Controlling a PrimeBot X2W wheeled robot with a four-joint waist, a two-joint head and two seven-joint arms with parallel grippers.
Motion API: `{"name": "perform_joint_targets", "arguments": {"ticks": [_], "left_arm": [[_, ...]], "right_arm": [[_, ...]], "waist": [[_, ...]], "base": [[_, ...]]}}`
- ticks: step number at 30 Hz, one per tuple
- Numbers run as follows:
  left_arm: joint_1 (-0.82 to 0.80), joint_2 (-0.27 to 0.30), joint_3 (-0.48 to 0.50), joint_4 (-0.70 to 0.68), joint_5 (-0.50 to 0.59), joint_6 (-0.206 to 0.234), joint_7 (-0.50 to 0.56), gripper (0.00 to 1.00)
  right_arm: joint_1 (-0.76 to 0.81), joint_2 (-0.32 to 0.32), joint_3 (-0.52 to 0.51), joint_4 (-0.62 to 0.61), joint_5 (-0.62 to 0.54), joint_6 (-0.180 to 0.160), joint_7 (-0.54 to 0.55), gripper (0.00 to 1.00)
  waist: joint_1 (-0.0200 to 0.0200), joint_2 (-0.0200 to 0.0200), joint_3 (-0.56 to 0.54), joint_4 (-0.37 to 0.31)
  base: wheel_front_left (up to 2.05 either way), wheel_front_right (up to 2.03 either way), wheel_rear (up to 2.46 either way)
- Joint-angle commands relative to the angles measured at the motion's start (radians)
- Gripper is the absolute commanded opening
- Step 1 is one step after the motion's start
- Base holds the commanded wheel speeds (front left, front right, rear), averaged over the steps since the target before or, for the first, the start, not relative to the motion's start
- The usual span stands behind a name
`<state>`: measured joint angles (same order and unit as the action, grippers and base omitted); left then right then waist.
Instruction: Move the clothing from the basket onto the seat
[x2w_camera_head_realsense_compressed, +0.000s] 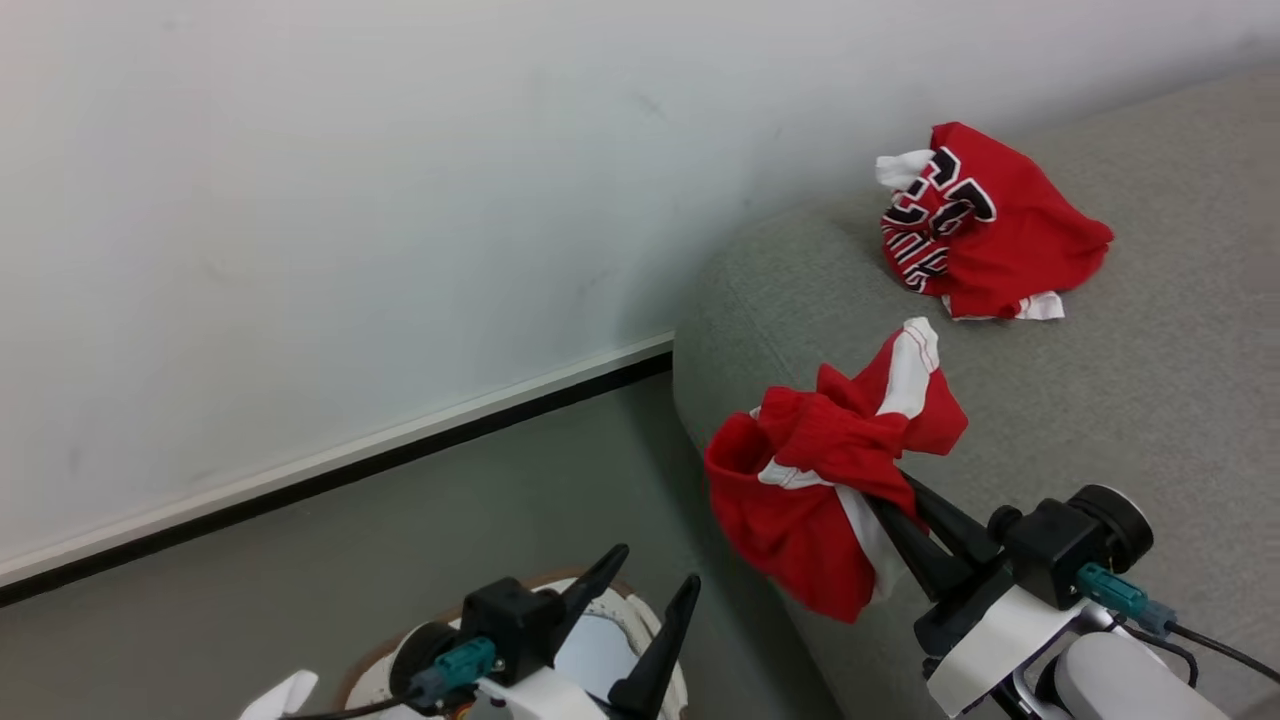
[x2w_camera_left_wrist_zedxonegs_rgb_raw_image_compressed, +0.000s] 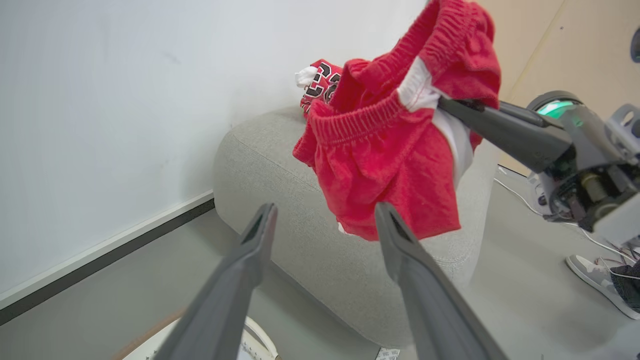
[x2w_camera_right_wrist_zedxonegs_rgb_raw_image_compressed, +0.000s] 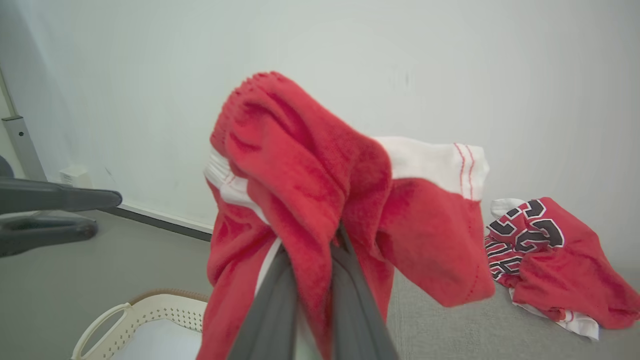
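At the near corner of the grey seat (x2w_camera_head_realsense_compressed: 1100, 400), the right gripper (x2w_camera_head_realsense_compressed: 893, 487) clenches red white-striped shorts (x2w_camera_head_realsense_compressed: 800, 480) above the edge, not yet set down, while the numbered jersey (x2w_camera_head_realsense_compressed: 985, 235) already lies farther back and the left gripper (x2w_camera_head_realsense_compressed: 657, 563) gapes empty over the basket (x2w_camera_right_wrist_zedxonegs_rgb_raw_image_compressed: 165, 306).

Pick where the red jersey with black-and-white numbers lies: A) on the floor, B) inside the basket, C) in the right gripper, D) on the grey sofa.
D: the jersey lies crumpled on the sofa, while the right gripper, jaws shut, holds the striped red garment.
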<state>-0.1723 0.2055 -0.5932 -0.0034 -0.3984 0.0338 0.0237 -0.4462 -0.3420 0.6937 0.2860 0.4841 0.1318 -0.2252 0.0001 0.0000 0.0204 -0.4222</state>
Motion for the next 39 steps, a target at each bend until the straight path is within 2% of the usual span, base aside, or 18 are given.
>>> {"name": "perform_joint_targets", "arguments": {"ticks": [1, 6, 11, 15, 19, 22, 23, 26, 32, 39], "left_arm": [[-0.012, -0.001, -0.002, 0.004, 0.003, -0.004, -0.012, 1.0], [-0.037, -0.011, -0.01, 0.009, 0.007, -0.003, -0.007, 1.0], [-0.122, -0.007, -0.01, -0.004, 0.033, -0.012, 0.02, 1.0], [-0.237, 0.004, -0.007, -0.02, 0.067, -0.027, 0.055, 1.0], [-0.353, 0.008, -0.004, -0.034, 0.098, -0.043, 0.083, 1.0], [-0.415, 0.01, 0.004, -0.047, 0.115, -0.048, 0.096, 1.0], [-0.415, 0.01, 0.004, -0.047, 0.115, -0.048, 0.096, 1.0], [-0.457, 0.017, 0.014, -0.061, 0.124, -0.047, 0.105, 1.0], [-0.468, 0.029, 0.019, -0.092, 0.131, -0.036, 0.114, 1.0], [-0.433, 0.032, 0.016, -0.108, 0.13, -0.014, 0.108, 1.0]], "right_arm": [[0.016, -0.003, -0.017, -0.014, -0.003, -0.002, 0.005, 0.0], [0.033, -0.007, -0.077, -0.031, 0.011, -0.002, 0.017, 0.0], [-0.033, -0.01, -0.198, -0.03, 0.028, -0.002, 0.011, 0.0], [-0.151, -0.021, -0.323, 0.001, 0.032, -0.002, 0.009, 0.0], [-0.325, -0.059, -0.47, 0.064, 0.057, -0.002, 0.034, 0.0], [-0.469, -0.107, -0.587, 0.125, 0.075, -0.002, 0.054, 0.0], [-0.469, -0.107, -0.587, 0.125, 0.075, -0.002, 0.054, 0.0], [-0.607, -0.154, -0.73, 0.22, 0.098, -0.002, 0.075, 0.0], [-0.771, -0.205, -0.995, 0.495, -0.011, -0.002, 0.059, 0.0], [-0.818, -0.145, -1.172, 0.785, -0.151, -0.002, -0.007, 0.0]], "waist": [[-0.0001, 0.0, 0.018, -0.046], [-0.0001, 0.0, 0.043, -0.057], [-0.0001, 0.0, 0.163, -0.026], [-0.0001, 0.0, 0.315, 0.013], [-0.0001, 0.0, 0.463, 0.062], [-0.0001, 0.0, 0.55, 0.095], [-0.0001, 0.0, 0.55, 0.095], [-0.0001, 0.0, 0.621, 0.127], [-0.0001, 0.0, 0.711, 0.18], [-0.0001, 0.0, 0.765, 0.218]], "base": [[0.0, 0.0, 0.0], [0.0, 0.0, 0.0], [0.0, 0.0, 0.0], [0.0, 0.0, 0.0], [0.0, 0.0, 0.0], [0.0, 0.0, 0.0], [0.0, 0.0, 0.0], [0.0, 0.0, 0.0], [0.0, 0.0, 0.0], [0.0, 0.0, 0.0]]}}
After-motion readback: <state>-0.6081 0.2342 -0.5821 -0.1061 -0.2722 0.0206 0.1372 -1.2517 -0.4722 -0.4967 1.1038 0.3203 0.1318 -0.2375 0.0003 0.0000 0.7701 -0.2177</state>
